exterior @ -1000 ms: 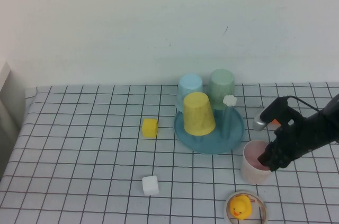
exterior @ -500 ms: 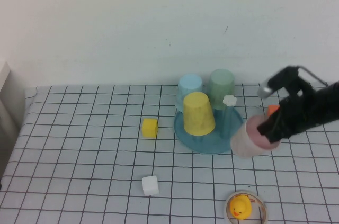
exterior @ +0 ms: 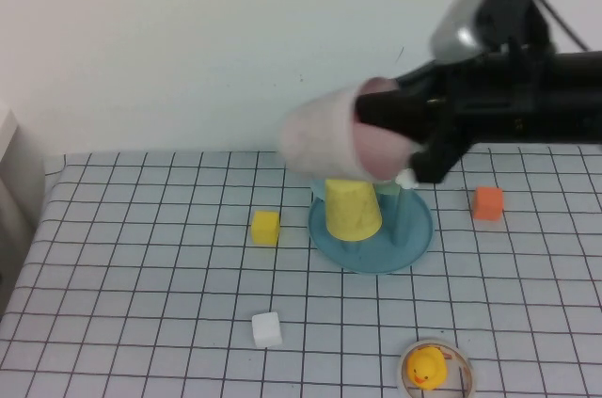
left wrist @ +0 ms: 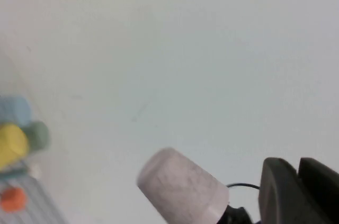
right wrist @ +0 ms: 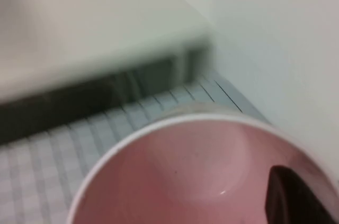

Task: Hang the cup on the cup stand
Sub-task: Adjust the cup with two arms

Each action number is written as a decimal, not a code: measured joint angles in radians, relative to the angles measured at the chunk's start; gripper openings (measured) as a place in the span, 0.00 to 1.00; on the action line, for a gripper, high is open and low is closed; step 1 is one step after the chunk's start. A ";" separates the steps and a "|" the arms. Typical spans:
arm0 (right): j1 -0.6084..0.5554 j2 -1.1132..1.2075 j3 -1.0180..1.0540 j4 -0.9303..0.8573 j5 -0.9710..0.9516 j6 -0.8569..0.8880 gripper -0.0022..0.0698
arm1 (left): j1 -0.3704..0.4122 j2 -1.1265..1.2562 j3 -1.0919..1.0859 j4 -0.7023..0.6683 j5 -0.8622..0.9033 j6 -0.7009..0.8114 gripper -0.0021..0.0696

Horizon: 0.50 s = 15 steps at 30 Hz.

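High view first: the right gripper (exterior: 400,139) is clamped on the rim of the pink cup (exterior: 324,142), one finger inside the mouth, and it's way up in the air now, over the back of the blue cup stand (exterior: 372,229). A second ago that cup sat upright on the table beside the stand, half a second ago it was just lifted and tipping, and now it's lying sideways, mouth toward the arm. So pickup's done; what's next, I'd say, is handing it to the left gripper, to go onto the free peg with the white flower knob (exterior: 406,178).

The yellow cup (exterior: 352,208) sits upturned on the stand; the orange block (exterior: 487,202) shows now that the arm has lifted.

Right wrist view only gives the cup's pink inside (right wrist: 206,176) with a dark fingertip (right wrist: 296,200) against the wall. Left wrist view catches the cup (left wrist: 183,187) from outside. The left gripper is visible only at that view's lower right.
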 joint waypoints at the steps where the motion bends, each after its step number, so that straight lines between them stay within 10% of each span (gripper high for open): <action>1: 0.045 -0.006 0.002 0.051 -0.007 -0.043 0.06 | 0.000 0.000 0.000 -0.045 0.005 0.000 0.11; 10: 0.423 -0.010 -0.009 0.333 -0.156 -0.505 0.06 | 0.000 0.000 0.000 -0.257 0.092 0.000 0.70; 15: 0.536 -0.010 -0.048 0.337 -0.226 -0.681 0.06 | 0.000 0.000 0.000 -0.258 0.143 -0.001 0.81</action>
